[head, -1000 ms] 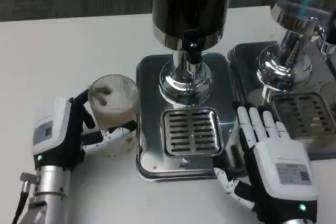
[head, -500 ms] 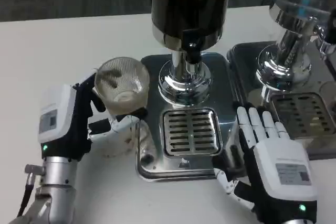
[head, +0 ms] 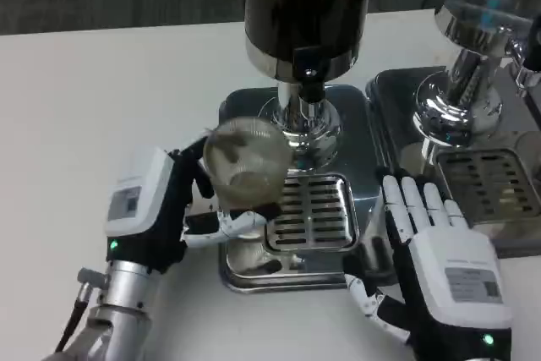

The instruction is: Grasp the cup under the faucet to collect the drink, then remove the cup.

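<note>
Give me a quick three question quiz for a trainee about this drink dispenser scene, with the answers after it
1. True or false: the left hand holds the cup.
2. Where is the cup? A) on the bare table, B) over the left edge of the drip grate, C) by the second dispenser.
3. The right hand rests, fingers flat, on the ____ edge of the steel tray.

Key: 1 true; 2 B; 3 right.

Open white tabletop (head: 101, 82) on the left, free for passage. Blocked ahead by tall dark drink dispenser (head: 308, 6) with black faucet (head: 308, 82) over slotted steel drip grille (head: 308, 209). Crowded on the right by second chrome dispenser (head: 473, 82), just beside the first.
</note>
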`<state>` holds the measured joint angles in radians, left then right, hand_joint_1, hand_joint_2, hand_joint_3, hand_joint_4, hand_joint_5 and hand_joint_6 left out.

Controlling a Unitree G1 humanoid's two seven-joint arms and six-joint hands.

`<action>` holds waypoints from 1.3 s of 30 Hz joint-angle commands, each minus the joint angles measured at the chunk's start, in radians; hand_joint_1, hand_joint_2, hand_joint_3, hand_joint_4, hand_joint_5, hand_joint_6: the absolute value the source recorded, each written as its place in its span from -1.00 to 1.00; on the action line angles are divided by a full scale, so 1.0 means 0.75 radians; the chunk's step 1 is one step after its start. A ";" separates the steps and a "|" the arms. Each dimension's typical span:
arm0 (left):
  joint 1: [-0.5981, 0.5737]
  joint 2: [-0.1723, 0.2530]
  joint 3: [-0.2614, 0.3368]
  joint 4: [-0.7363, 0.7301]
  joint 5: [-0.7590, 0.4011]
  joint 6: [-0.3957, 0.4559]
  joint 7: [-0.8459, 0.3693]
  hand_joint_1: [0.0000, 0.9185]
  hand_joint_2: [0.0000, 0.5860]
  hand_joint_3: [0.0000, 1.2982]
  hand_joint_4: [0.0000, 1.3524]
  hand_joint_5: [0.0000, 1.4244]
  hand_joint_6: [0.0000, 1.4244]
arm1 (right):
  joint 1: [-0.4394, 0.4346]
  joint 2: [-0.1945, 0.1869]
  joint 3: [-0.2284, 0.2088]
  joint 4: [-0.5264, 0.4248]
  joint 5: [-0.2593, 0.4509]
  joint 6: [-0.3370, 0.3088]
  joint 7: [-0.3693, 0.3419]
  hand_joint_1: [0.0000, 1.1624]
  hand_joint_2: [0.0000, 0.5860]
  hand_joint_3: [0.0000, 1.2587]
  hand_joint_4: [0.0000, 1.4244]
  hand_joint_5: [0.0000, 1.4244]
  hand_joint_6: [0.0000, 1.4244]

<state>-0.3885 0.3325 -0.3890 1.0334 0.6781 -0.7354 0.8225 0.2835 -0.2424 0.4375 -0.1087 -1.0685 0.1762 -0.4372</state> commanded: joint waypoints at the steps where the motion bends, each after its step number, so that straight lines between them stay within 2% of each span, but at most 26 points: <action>1: -0.079 -0.030 -0.051 0.037 0.036 -0.019 -0.032 0.20 -0.78 -0.22 0.02 0.30 0.59 | 0.017 0.003 -0.001 -0.027 -0.005 0.007 -0.004 -0.29 0.42 -1.00 -1.00 -1.00 -0.93; 4: -0.118 -0.045 -0.079 0.073 0.064 -0.001 -0.038 0.20 -0.78 -0.22 0.02 0.30 0.60 | 0.024 0.005 0.000 -0.037 -0.010 0.014 -0.003 -0.29 0.42 -1.00 -1.00 -1.00 -0.93; 9: -0.194 -0.104 -0.120 0.175 0.078 0.067 -0.082 0.21 -0.78 -0.20 0.04 0.30 0.62 | 0.048 0.013 0.000 -0.054 -0.010 0.023 -0.004 -0.29 0.42 -1.00 -1.00 -1.00 -0.93; 14: -0.220 -0.126 -0.173 0.224 0.101 0.121 -0.076 0.25 -0.78 -0.19 0.05 0.34 0.66 | 0.066 0.020 -0.002 -0.066 -0.010 0.028 -0.005 -0.29 0.42 -1.00 -1.00 -1.00 -0.93; 17: -0.223 -0.134 -0.181 0.257 0.083 0.138 -0.136 0.23 -0.78 -0.27 -0.07 0.30 0.66 | 0.063 0.020 -0.005 -0.064 -0.008 0.027 -0.003 -0.29 0.42 -1.00 -1.00 -1.00 -0.93; 21: -0.218 -0.128 -0.183 0.256 0.067 0.133 -0.146 -0.19 -0.75 -0.48 -0.31 0.25 0.60 | 0.048 0.013 -0.004 -0.055 -0.004 0.017 0.008 -0.29 0.42 -1.00 -1.00 -1.00 -0.93; 24: -0.212 -0.127 -0.178 0.251 0.056 0.141 -0.141 -0.28 -0.69 -0.60 -0.47 0.11 0.52 | 0.045 0.007 -0.006 -0.054 0.002 0.012 0.011 -0.29 0.42 -1.00 -1.00 -1.00 -0.93; 28: -0.211 -0.121 -0.174 0.245 0.049 0.135 -0.145 -0.42 -0.72 -0.74 -0.67 -0.02 0.33 | 0.034 0.004 -0.008 -0.047 0.012 0.006 0.014 -0.29 0.42 -1.00 -1.00 -1.00 -0.93; 33: -0.198 -0.099 -0.145 0.217 0.016 0.069 -0.151 -0.94 -0.94 -0.85 -0.81 -0.25 -0.08 | 0.039 0.003 -0.010 -0.045 0.019 0.002 0.008 -0.29 0.42 -1.00 -1.00 -1.00 -0.93; 34: -0.194 -0.093 -0.139 0.210 0.010 0.053 -0.153 -0.99 -0.99 -0.88 -0.83 -0.32 -0.25 | 0.040 0.003 -0.011 -0.044 0.022 0.001 0.008 -0.29 0.42 -1.00 -1.00 -1.00 -0.93; 36: -0.175 -0.074 -0.111 0.192 -0.024 0.001 -0.175 -1.00 -1.00 -0.94 -0.86 -0.39 -0.45 | 0.040 0.000 -0.014 -0.040 0.028 -0.004 0.007 -0.29 0.42 -1.00 -1.00 -1.00 -0.93; 39: -0.145 -0.051 -0.050 0.166 -0.100 -0.064 -0.217 -1.00 -1.00 -0.96 -0.88 -0.44 -0.55 | 0.030 -0.005 -0.026 -0.032 0.041 -0.013 0.005 -0.29 0.42 -1.00 -1.00 -1.00 -0.93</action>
<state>-0.5255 0.2720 -0.4612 1.1760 0.6426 -0.7468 0.6854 0.3135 -0.2414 0.4321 -0.1377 -1.0548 0.1765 -0.4345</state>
